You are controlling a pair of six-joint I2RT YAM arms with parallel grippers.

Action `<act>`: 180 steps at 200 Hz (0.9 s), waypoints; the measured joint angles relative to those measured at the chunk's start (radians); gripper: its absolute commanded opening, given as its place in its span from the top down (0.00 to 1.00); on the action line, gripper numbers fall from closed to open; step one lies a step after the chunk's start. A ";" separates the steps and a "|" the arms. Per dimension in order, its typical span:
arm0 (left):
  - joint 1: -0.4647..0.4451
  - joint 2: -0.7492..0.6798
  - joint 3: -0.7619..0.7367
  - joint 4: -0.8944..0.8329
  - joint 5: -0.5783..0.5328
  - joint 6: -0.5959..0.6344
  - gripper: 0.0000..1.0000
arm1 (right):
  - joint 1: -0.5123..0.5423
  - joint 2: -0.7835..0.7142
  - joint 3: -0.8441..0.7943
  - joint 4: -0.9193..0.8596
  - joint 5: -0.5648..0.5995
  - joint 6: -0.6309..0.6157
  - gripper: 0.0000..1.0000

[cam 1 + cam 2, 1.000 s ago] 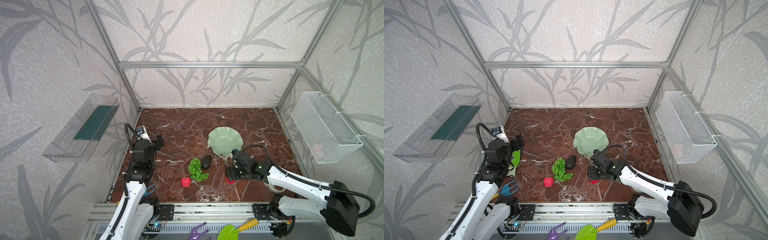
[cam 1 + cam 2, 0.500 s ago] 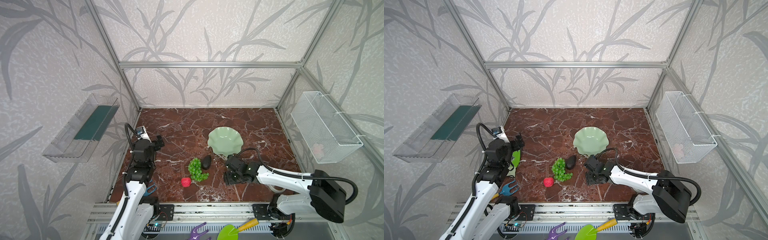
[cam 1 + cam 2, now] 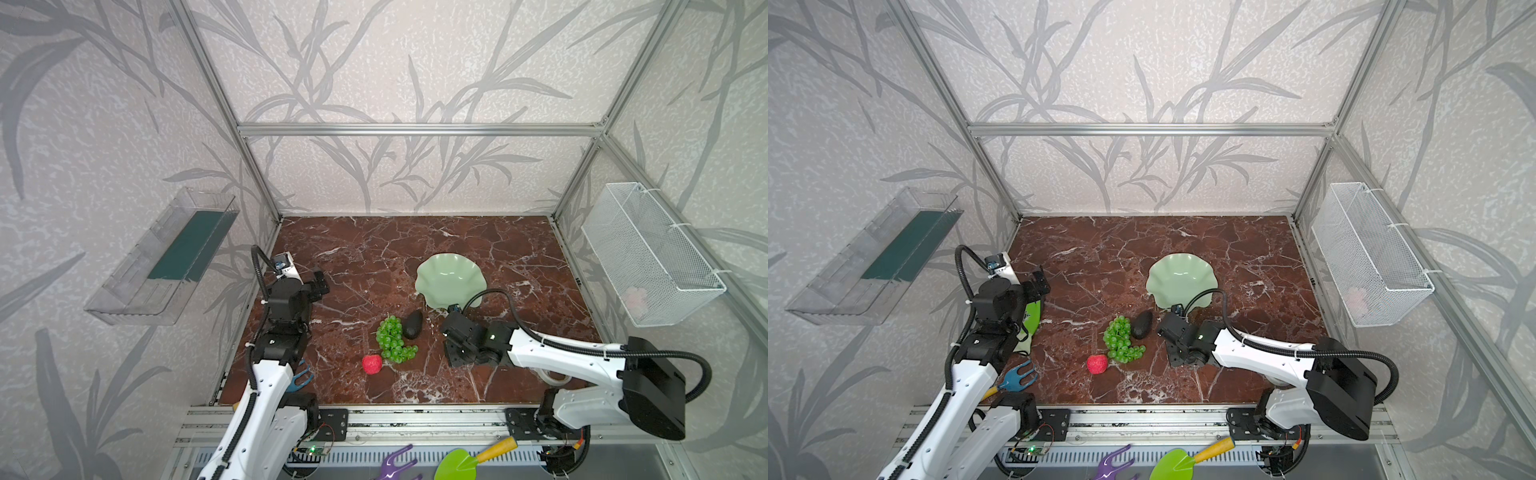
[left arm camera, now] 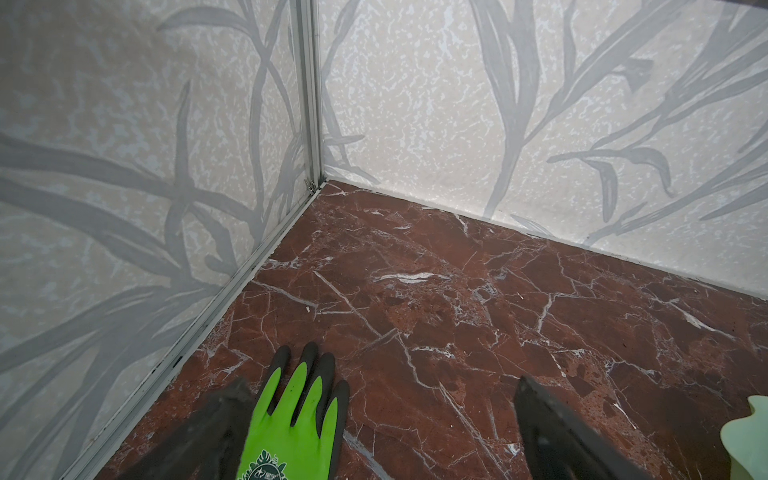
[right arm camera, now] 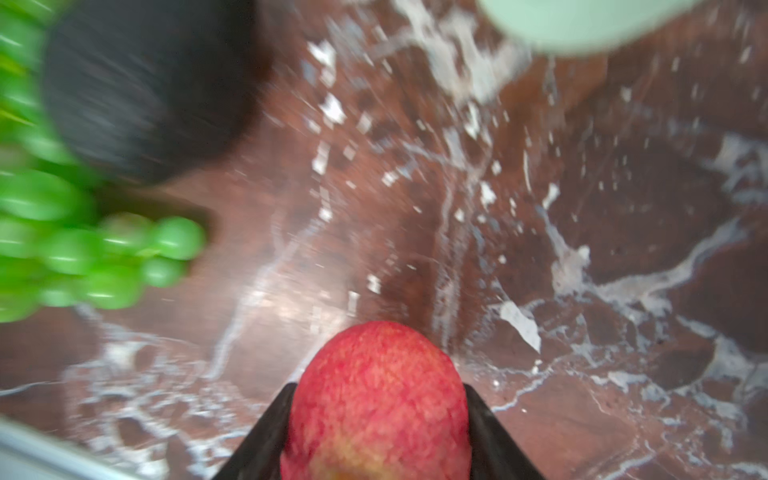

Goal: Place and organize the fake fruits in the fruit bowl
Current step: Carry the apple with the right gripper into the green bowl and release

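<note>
right gripper (image 5: 379,388) clamped on red fruit (image 5: 378,365); left gripper (image 4: 381,382) wide open, empty.

Pale mint scalloped fruit bowl (image 3: 451,279), upright. Dark avocado (image 3: 412,325) just off bowl's near-left rim, green grape bunch (image 3: 392,343) beside it, bumpy red fruit (image 3: 372,364) farther out. Red-yellow fruit (image 5: 376,407) pinched in right gripper (image 5: 379,388), near bowl's near rim.

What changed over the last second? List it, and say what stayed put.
The right gripper settled over the red fruit, and its jaws narrowed until they press on both sides of it. The fruit showed beside the gripper before; now it is hidden under it in both top views. The right arm swung inward. Unchanged: left gripper wide open; green grapes, avocado and other red fruit unmoved; fruit bowl empty.
</note>
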State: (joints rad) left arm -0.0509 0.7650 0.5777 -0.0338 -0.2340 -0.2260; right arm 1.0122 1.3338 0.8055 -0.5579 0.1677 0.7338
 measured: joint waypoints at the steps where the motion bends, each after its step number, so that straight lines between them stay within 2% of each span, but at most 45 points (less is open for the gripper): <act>1: 0.000 0.000 0.000 0.000 0.000 0.000 0.02 | 0.001 -0.003 0.003 0.000 0.001 -0.002 0.49; 34: 0.000 0.010 0.000 -0.009 0.000 -0.003 0.02 | -0.014 -0.077 0.081 -0.024 0.047 -0.052 0.48; 69: 0.000 0.014 0.000 -0.011 0.000 -0.003 0.02 | -0.148 -0.058 0.156 0.018 0.045 -0.136 0.49; 106: 0.000 0.027 0.001 -0.012 -0.002 -0.003 0.02 | -0.274 0.110 0.229 0.103 0.024 -0.232 0.49; 180: 0.000 0.040 0.001 -0.019 -0.005 -0.003 0.02 | -0.386 0.441 0.392 0.249 -0.022 -0.357 0.49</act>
State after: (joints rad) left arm -0.0509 0.8047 0.5789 -0.0528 -0.2386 -0.2287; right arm 0.6266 1.7752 1.1976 -0.3084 0.1455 0.3767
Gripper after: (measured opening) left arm 0.982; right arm 0.555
